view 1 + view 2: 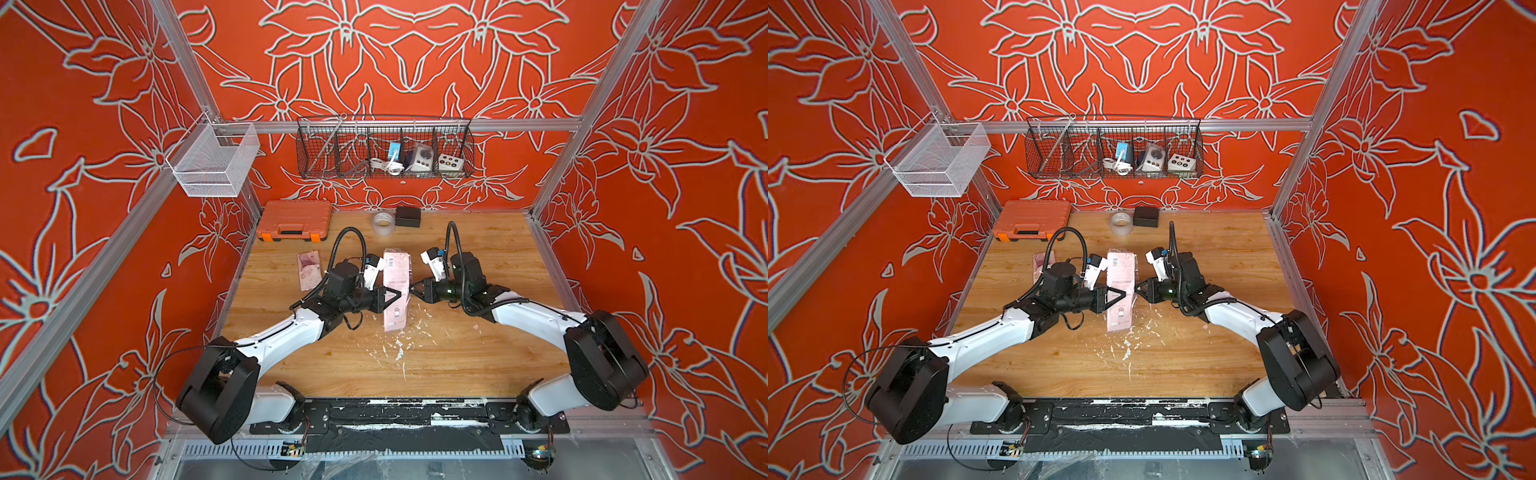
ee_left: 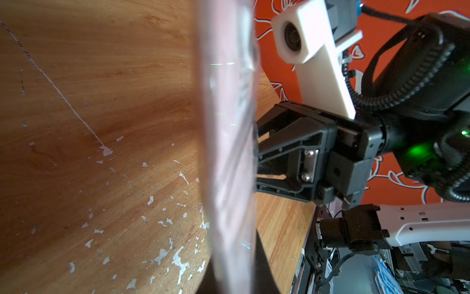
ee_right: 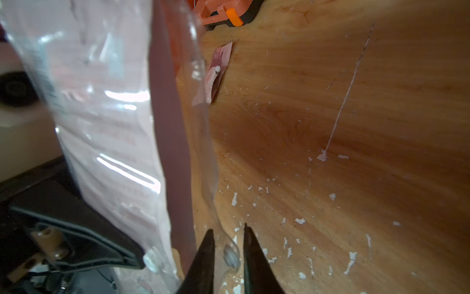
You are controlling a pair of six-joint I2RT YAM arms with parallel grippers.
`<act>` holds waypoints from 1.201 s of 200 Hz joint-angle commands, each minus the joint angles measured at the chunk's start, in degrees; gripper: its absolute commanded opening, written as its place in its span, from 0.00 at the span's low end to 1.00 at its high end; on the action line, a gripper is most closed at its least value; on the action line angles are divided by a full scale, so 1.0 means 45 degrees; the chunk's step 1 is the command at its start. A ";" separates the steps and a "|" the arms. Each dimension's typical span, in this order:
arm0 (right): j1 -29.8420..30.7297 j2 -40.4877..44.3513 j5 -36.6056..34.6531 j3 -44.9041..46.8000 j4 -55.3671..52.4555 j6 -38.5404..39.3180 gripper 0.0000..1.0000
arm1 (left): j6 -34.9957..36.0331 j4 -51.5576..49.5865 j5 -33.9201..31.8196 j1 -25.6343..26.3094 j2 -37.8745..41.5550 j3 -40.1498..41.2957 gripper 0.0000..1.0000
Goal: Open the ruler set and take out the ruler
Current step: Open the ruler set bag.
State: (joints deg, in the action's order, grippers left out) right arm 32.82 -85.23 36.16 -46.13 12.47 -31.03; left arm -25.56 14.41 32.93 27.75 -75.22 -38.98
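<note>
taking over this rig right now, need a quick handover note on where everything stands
Left hand: shut on the pink plastic ruler set pouch, gripping one long edge and holding it over the wooden table.
Right hand: fingers either side of the pouch's clear flap, at its snap. There is a narrow gap and the grip is unclear.
Done: pouch picked up; flap looks parted from the pouch body.
Left: pull the flap open and take out the ruler. No ruler is visible outside the pouch yet.
</note>
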 commanded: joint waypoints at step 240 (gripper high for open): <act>-0.0325 0.1876 0.0653 0.0558 -0.1884 -0.2391 0.00 | -0.1471 -0.0543 -0.1876 -0.1235 0.0348 0.0537 0.67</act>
State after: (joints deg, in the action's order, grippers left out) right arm 31.51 -76.49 36.67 -42.96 1.91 -39.70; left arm -33.06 10.55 20.45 20.75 -74.72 -35.42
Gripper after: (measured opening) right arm 0.064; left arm 0.671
